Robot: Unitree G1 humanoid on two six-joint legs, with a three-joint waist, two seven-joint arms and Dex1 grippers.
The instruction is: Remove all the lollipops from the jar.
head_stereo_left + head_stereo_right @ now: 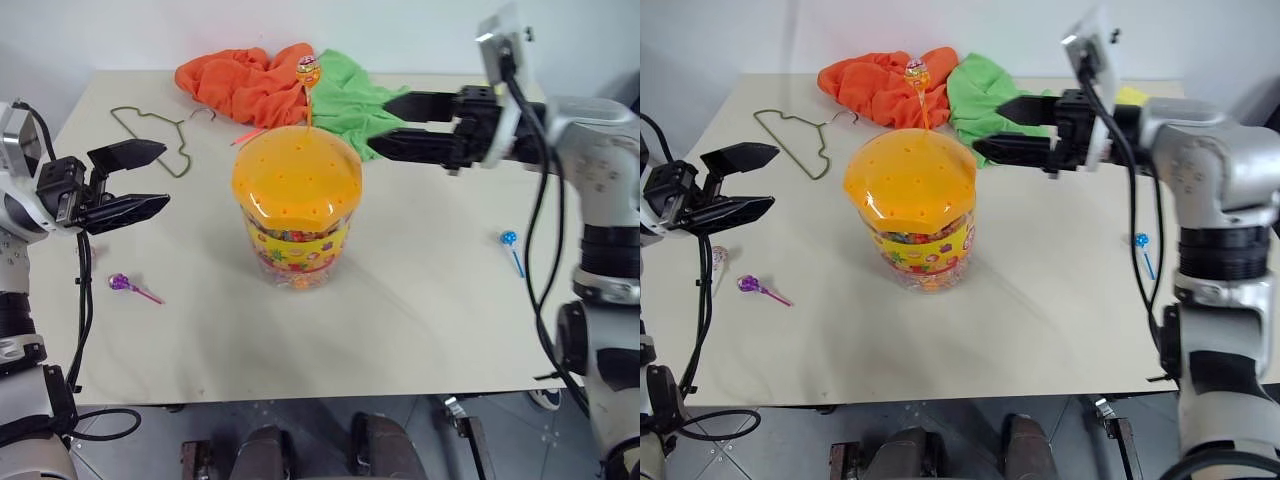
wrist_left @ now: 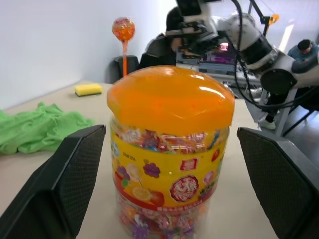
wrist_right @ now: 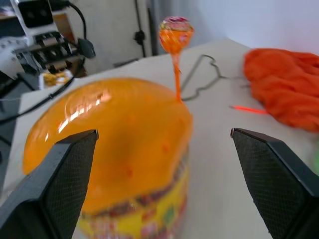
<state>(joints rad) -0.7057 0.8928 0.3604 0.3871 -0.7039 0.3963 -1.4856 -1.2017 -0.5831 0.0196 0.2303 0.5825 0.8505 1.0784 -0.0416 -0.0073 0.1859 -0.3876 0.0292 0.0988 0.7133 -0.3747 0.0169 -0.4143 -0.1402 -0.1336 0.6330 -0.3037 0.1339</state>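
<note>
The jar [image 1: 297,205], a clear tub with a domed orange lid and a yellow label, stands mid-table. One orange lollipop [image 1: 308,72] stands upright in a hole at the lid's far edge. A purple lollipop [image 1: 122,283] lies on the table to the jar's left. A blue lollipop [image 1: 509,239] lies to its right. My left gripper [image 1: 165,176] is open and hovers left of the jar, pointing at it. My right gripper [image 1: 378,122] is open, level and empty. It points left from behind the jar's right side, a short way from the orange lollipop [image 3: 175,34].
An orange cloth [image 1: 245,80] and a green cloth [image 1: 345,95] lie bunched at the table's far edge behind the jar. A wire hanger [image 1: 150,130] lies at the far left. A yellow sponge [image 2: 88,89] sits near the far right. People sit beyond the table [image 2: 306,50].
</note>
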